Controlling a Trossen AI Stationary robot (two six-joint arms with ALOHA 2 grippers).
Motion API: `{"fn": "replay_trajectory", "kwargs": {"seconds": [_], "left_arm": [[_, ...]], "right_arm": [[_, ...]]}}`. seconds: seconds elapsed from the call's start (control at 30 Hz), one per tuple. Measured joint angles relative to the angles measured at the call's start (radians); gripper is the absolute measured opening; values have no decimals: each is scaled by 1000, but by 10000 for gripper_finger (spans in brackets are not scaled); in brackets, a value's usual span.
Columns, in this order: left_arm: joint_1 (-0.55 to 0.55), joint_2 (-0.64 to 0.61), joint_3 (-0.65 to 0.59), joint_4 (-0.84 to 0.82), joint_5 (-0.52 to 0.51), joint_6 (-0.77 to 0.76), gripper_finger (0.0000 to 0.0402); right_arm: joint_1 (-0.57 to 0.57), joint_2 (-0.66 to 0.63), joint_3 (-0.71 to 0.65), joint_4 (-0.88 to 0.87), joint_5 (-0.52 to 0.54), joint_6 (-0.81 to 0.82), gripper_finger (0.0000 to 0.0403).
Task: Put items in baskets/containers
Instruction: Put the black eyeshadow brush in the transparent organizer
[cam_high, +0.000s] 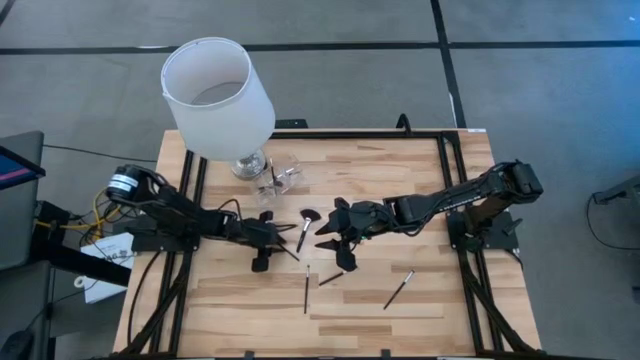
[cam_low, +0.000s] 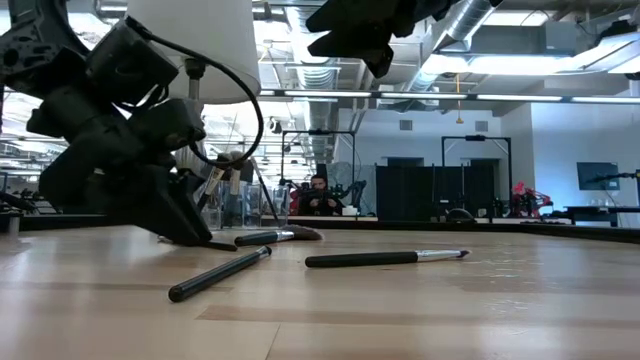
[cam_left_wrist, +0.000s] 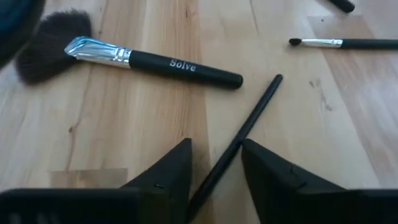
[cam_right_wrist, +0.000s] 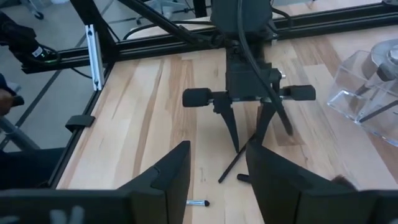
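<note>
My left gripper (cam_left_wrist: 216, 149) (cam_high: 280, 240) is open and low at the table's middle. Its fingers stand on either side of a thin black brush (cam_left_wrist: 250, 117) that lies flat on the wood; I cannot tell whether they touch it. A fan brush (cam_left_wrist: 149, 61) (cam_high: 307, 226) lies just beyond it. My right gripper (cam_right_wrist: 217, 168) (cam_high: 326, 240) is open, holds nothing and hangs high above the table, facing the left one. Three more brushes (cam_high: 306, 290) (cam_high: 330, 278) (cam_high: 400, 288) lie nearer the near edge. The clear cup (cam_high: 282, 176) (cam_right_wrist: 367, 93) stands toward the far edge with brushes in it.
A tall lamp with a white shade (cam_high: 218, 95) stands on a silver base right beside the cup, toward the far left. A black frame (cam_high: 445, 180) rims the table. A person (cam_low: 318, 195) sits far behind in the room. Bare wood lies toward the near edge.
</note>
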Motion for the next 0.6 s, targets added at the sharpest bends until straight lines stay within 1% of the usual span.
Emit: {"fn": "replay_trajectory", "kwargs": {"seconds": [0.2, 0.27, 0.37, 0.5, 0.6], "left_arm": [[-5, 5, -3, 64, 16, -57, 30], [-5, 5, -3, 65, 18, -92, 14], [-5, 5, -3, 66, 19, -102, 25], [-11, 27, -4, 89, 8, -117, 70], [-25, 93, -3, 179, -4, -118, 99]], "right_arm": [[2, 0, 0, 0, -1, 0, 139], [3, 0, 0, -1, -1, 1, 137], [9, 0, 0, -1, -2, 1, 134], [18, 0, 0, 0, -2, 1, 132], [27, 0, 0, 0, -2, 1, 132]]}}
